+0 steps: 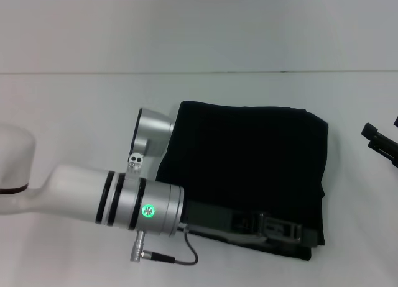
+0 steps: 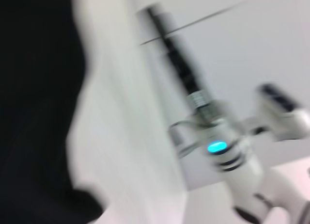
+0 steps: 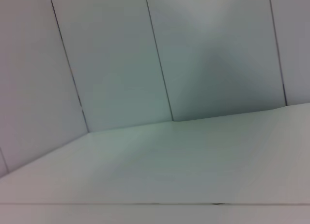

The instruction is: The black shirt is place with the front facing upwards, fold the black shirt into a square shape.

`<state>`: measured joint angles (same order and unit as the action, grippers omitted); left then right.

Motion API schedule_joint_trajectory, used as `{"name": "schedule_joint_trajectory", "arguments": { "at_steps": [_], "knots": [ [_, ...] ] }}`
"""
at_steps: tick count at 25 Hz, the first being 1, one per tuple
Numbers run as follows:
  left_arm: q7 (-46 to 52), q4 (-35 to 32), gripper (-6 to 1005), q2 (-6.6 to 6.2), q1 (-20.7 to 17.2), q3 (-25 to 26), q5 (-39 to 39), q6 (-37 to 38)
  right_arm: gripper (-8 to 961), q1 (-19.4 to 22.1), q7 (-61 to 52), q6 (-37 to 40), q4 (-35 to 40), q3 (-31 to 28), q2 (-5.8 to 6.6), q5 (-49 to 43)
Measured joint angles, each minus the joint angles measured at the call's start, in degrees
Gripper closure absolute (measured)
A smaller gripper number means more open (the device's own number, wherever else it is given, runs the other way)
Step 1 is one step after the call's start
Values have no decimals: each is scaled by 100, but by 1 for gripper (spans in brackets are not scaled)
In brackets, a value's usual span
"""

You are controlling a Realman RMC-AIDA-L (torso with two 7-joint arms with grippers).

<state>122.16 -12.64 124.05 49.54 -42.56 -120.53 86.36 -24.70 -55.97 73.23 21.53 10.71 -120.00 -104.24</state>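
The left gripper lies low along the near edge of the black shirt; whether its fingers are clenched or released I cannot tell. The shirt lies mid-worktop as a near-square folded block, slightly wider than deep. The right gripper waits just off its right side, fully open. The left wrist view shows the right arm beyond the cloth.

Head view looking down over black shirt, left wrist close beside it, right wrist facing bare wall
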Motion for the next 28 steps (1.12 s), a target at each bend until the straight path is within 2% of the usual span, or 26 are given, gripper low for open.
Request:
{"name": "schedule_joint_trajectory", "arguments": {
  "at_steps": [3, 6, 7, 8, 11, 14, 18, 22, 25, 28],
  "knots": [
    [-813, -309, 464, -4, -168, 101, 328, 418, 25, -18, -305, 87, 4, 64, 24, -37],
    [-1221, -599, 340, -13, -360, 132, 523, 559, 25, -34, -1159, 217, 200, 399, 82, -74],
    [-1445, -826, 298, -18, -498, 157, 611, 597, 25, -56, -1782, 261, 342, 698, 141, -77],
    [-1852, -1270, 257, -18, -776, 239, 733, 560, 25, -56, -1782, 261, 342, 698, 141, -77],
    [-2185, -1581, 180, -58, -1037, 495, 925, 481, 26, -139, -2993, 307, 584, 1325, 318, -94],
    [-2342, -1604, 103, -145, -1151, 839, 1082, 331, 26, -327, -3840, 530, 700, 2014, 546, -197],
    [-2444, -1545, 108, -216, -1232, 1198, 1126, 31, 26, -649, -4644, 672, 726, 2319, 689, -456],
    [-2456, -1525, 108, -221, -1275, 1349, 1133, -61, 26, -929, -6139, 314, 903, 2330, 784, -1023],
    [-2459, -1523, 108, -222, -1288, 1350, 1134, -103, 26, -962, -6552, 206, 1034, 2325, 825, -1195],
    [-2462, -1522, 108, -241, -1295, 1333, 1122, -121, 26, -1016, -7200, -49, 1150, 2332, 953, -1481]
  ]
}}
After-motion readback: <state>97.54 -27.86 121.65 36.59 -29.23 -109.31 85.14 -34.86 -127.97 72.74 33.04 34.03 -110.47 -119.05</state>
